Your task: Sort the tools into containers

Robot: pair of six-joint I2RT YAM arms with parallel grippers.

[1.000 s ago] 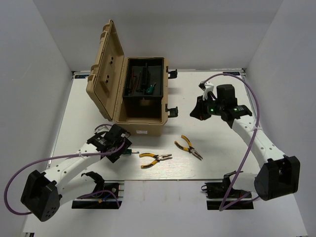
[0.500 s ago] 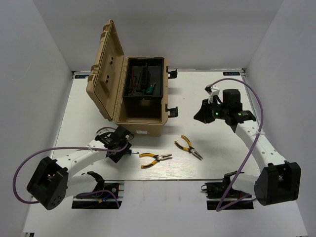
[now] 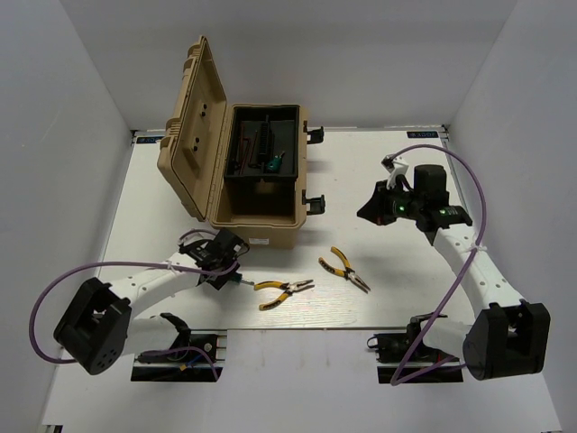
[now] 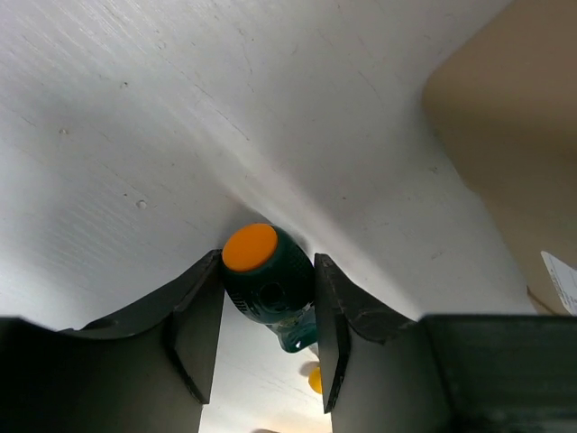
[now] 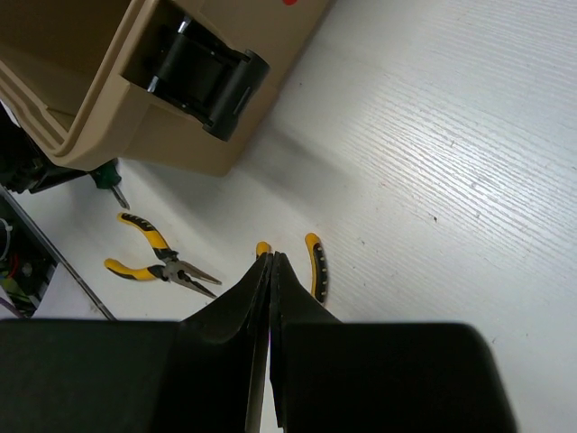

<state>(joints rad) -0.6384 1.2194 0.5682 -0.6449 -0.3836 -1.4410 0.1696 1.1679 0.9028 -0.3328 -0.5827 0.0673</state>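
Just before the toolbox's (image 3: 257,230) front left corner, our left gripper (image 4: 268,271) clasps one green-handled screwdriver (image 4: 251,248) lying on the table (image 3: 406,298). Two yellow-handled pliers (image 3: 282,290) (image 3: 344,269) lie apart before the toolbox's front, short of the table's near edge. Right of the toolbox, over bare table, our right gripper (image 5: 272,257) hangs clenched and empty, and a second green screwdriver (image 3: 270,163) lies in the toolbox's black tray (image 3: 236,180).

Flat white tabletop (image 3: 388,266), rectangular, with a fine wood-grain texture and a few small dark specks visible in the wrist views. Plain pale grey enclosure walls: left panel (image 3: 63,135), back panel (image 3: 361,63) and right panel (image 3: 532,135), meeting the tabletop's edges. Small blue-marked label (image 3: 147,139) at the far left corner. Second blue-marked label (image 3: 422,134) at the far right, print too small to read.
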